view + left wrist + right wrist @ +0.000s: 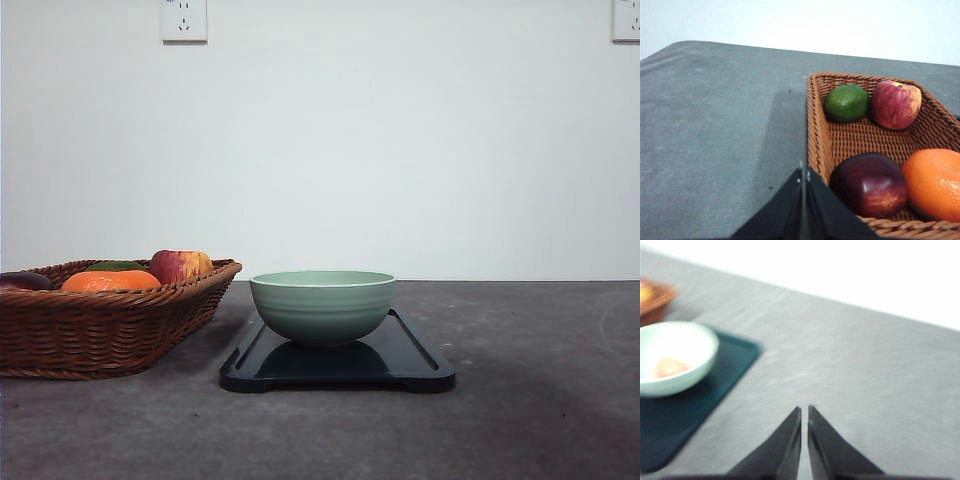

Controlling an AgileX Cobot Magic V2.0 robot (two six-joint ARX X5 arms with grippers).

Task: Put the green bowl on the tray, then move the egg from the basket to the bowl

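The green bowl (322,305) looks like glazed ceramic with a soft sheen and faint ridges outside, and it sits on a glossy black tray (415,358) smooth enough to mirror it. The basket (105,325) is rough brown woven wicker with a braided rim — the table (540,420) is matt, mottled grey. The egg (669,367) is blurred in the right wrist view — possibly smooth and reddish.
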